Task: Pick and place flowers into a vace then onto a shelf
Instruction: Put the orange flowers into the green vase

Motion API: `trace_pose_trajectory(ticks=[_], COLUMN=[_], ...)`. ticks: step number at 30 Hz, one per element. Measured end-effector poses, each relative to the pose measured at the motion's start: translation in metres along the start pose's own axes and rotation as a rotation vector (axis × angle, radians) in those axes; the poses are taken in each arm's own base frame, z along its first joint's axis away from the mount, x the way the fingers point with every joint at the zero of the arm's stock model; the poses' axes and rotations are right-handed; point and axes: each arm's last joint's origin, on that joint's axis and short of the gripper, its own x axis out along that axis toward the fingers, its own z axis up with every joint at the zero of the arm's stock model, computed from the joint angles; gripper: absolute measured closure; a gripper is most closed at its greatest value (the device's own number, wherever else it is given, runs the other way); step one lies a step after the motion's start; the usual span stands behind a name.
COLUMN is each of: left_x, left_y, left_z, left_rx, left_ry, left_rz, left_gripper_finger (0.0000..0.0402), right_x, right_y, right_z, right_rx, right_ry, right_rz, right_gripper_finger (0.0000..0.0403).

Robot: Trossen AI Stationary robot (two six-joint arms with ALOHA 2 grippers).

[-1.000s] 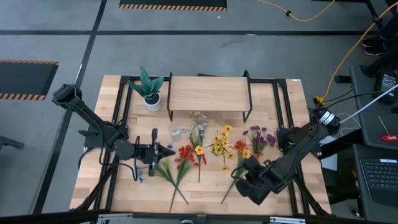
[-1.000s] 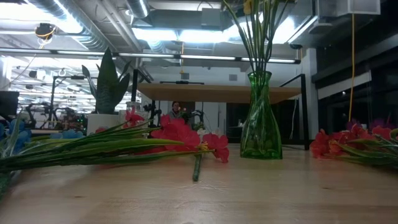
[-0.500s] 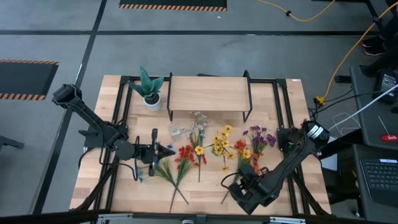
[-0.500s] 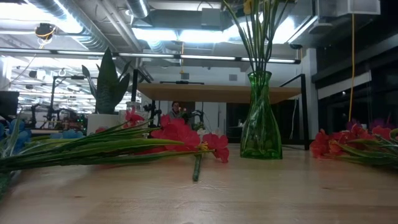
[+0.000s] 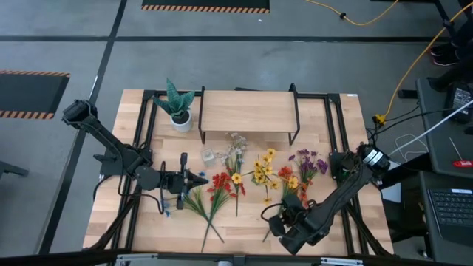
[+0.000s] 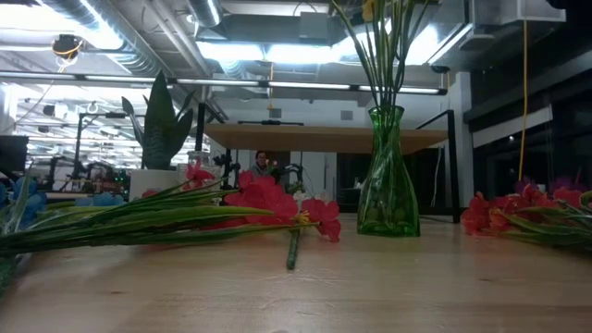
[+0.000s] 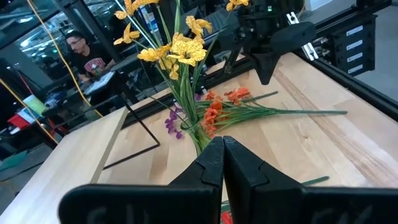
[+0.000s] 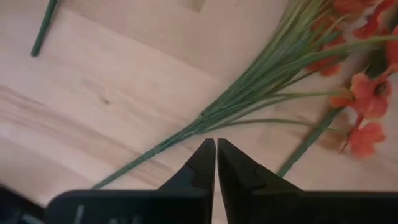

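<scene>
High view: left gripper (image 5: 201, 179) sat pressed together, empty, beside the red flowers (image 5: 222, 185). Flowers lay loose mid-table; they looked light and floppy, best pinched on the bare stalk. Vase (image 6: 388, 176) and shelf (image 5: 247, 111) stood behind. Right gripper (image 5: 272, 216), nearly together, hovered over the orange stem (image 8: 261, 87), its splayed leaves in the way.

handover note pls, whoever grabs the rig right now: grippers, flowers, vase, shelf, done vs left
Left gripper: shut, empty, waiting beside the red flowers.
Right gripper: nearly shut, empty, low over the orange flower stem at the table's front.
Vase: green glass, on the table, already holds several stems.
Shelf: bare.
Done: some stems in the vase.
Left: remaining bunches on the table, then vase onto the shelf.
</scene>
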Motion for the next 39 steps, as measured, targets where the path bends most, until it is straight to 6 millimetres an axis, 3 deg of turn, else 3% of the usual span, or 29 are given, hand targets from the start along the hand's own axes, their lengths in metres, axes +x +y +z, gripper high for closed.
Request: trace_pose_trajectory(ticks=[4, 10, 19, 28, 39], left_x=[0.000, 0.000, 0.000, 0.000, 0.000], left_y=[0.000, 0.000, 0.000, 0.000, 0.000], left_z=[0.000, 0.000, 0.000, 0.000, 0.000], left_rx=[0.001, 0.001, -0.076, -0.187, -0.188], left_ry=[0.000, -0.001, -0.001, -0.002, -0.003], left_rz=[0.000, 0.000, 0.000, -0.004, -0.008], left_gripper_finger=[0.0398, 0.0398, 0.0398, 0.0398, 0.0398], right_x=[0.000, 0.000, 0.033, 0.039, 0.042], right_y=[0.001, 0.006, 0.011, 0.014, 0.017], right_z=[-0.001, -0.007, -0.019, -0.016, -0.006], right_rx=[0.066, 0.167, 0.261, 0.331, 0.383], right_ry=[0.014, 0.038, 0.001, -0.059, -0.079], right_rz=[0.012, 0.060, -0.015, 0.016, 0.011], right_gripper_finger=[0.0352, 0.0275, 0.0184, 0.0176, 0.0178])
